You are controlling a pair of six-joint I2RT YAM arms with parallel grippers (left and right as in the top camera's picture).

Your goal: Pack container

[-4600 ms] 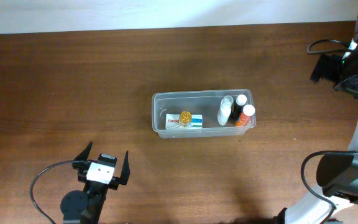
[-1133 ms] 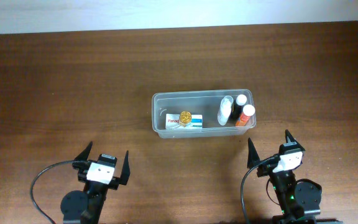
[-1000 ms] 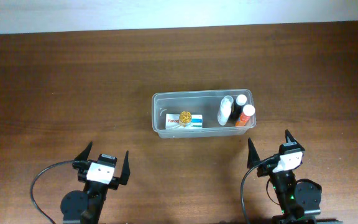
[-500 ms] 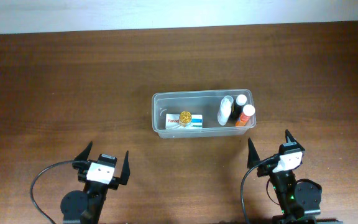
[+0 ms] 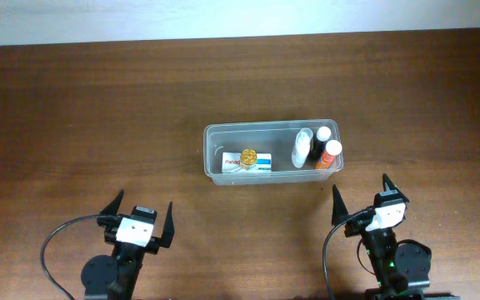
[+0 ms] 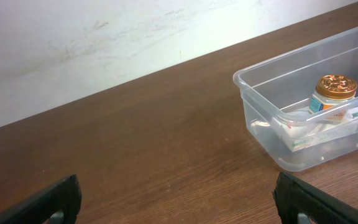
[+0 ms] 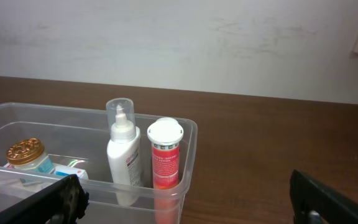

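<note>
The container (image 5: 257,127) sits about mid-table (image 5: 73,108), a little toward the right edge. It is a shallow, clear plastic tub with rounded corners and a rim. At its left end lies a printed box (image 5: 261,164) with a gold-lidded jar (image 5: 249,156) on it. At its right end stand a white spray bottle (image 5: 302,148), an orange tube (image 5: 329,155) and a white-capped bottle (image 5: 323,133). Along the near edge, well apart from the tub, the left gripper (image 5: 146,198) and right gripper (image 5: 360,183) both stand spread wide, holding nothing. A black cable (image 5: 55,237) loops beside the left arm.

1 container (image 5: 265,125) holds 1 box (image 5: 262,164), 1 gold-lidded jar (image 5: 248,156), 1 spray bottle (image 5: 301,151), 1 orange tube (image 5: 330,154), 1 dark tube (image 5: 323,133).
</note>
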